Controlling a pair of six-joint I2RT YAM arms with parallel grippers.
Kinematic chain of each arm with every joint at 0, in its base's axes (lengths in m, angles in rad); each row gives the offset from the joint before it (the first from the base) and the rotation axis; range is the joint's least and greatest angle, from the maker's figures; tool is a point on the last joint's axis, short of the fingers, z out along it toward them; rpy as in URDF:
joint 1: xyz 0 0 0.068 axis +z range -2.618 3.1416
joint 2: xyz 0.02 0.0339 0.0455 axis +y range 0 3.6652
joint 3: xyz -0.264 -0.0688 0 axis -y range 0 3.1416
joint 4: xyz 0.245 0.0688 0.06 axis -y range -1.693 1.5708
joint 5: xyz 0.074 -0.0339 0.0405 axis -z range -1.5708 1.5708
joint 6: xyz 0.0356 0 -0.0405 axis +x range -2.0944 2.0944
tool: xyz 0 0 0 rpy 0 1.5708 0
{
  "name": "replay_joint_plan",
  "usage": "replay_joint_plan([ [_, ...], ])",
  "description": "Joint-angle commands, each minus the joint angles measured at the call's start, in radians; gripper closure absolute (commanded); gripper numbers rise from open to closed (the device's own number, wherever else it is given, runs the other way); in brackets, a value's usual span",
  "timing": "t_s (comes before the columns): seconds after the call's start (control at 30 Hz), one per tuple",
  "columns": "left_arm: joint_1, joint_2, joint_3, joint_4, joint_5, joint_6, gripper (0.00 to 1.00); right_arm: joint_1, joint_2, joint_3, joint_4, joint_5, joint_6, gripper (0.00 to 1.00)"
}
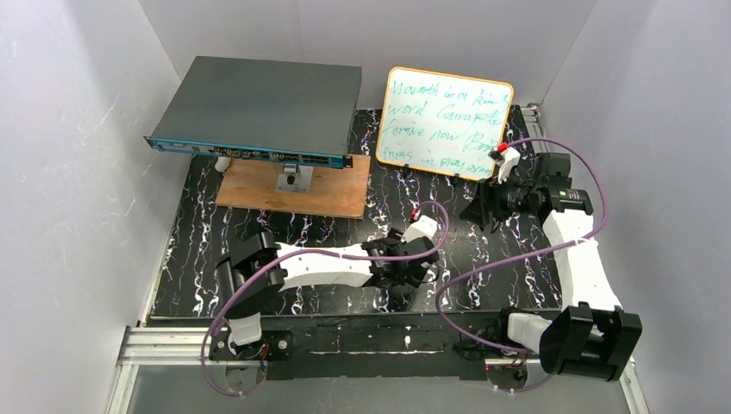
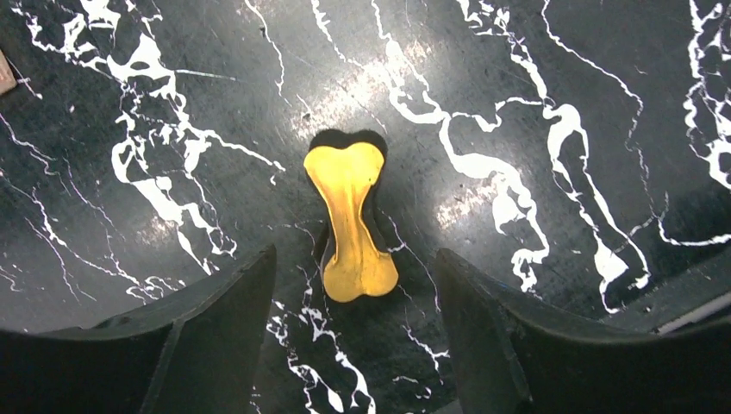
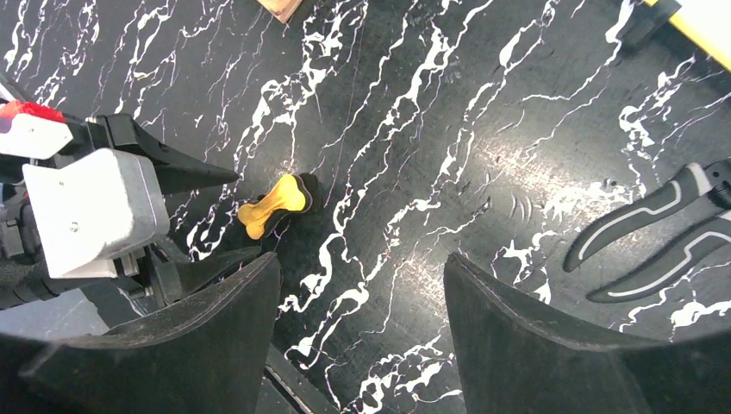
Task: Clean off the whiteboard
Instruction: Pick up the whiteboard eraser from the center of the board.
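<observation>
- Whiteboard [image 1: 444, 121] stands at the counter's [image 1: 198, 233] far edge, right of centre; its green writing is barely legible.
- Left fingers [image 2: 215, 319] are spread and empty, flanking a yellow eraser [image 2: 349, 220] that is hidden from above.
- Right fingers [image 3: 526, 328] are spread wide, empty.

A dark-grey flat box [image 1: 259, 108] sits at the far left of the black, white-veined bench [image 1: 396, 198], its port-lined front edge over a brown wooden board [image 1: 332, 197], where a small metal bracket [image 1: 293, 179] stands. A yellow bone-shaped piece [image 2: 349, 220] with a black underside lies flat on the bench. Well apart from it lie two black-and-grey handles [image 3: 655, 228].
</observation>
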Motion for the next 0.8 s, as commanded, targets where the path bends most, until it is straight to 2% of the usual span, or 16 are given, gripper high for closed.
replay_joint_plan([
  [0.0, -0.002, 0.048, 0.089, -0.135, -0.046, 0.023, 0.37, -0.008, 0.033, -0.006, 0.016, -0.039, 0.004, 0.25],
  [0.4, 0.028, 0.158, 0.173, -0.156, -0.008, 0.017, 0.62, -0.011, 0.045, -0.007, 0.016, -0.026, 0.007, 0.25],
  [0.77, 0.054, 0.189, 0.197, -0.136, 0.028, 0.018, 0.59, -0.013, 0.040, -0.007, 0.016, -0.029, 0.005, 0.26],
])
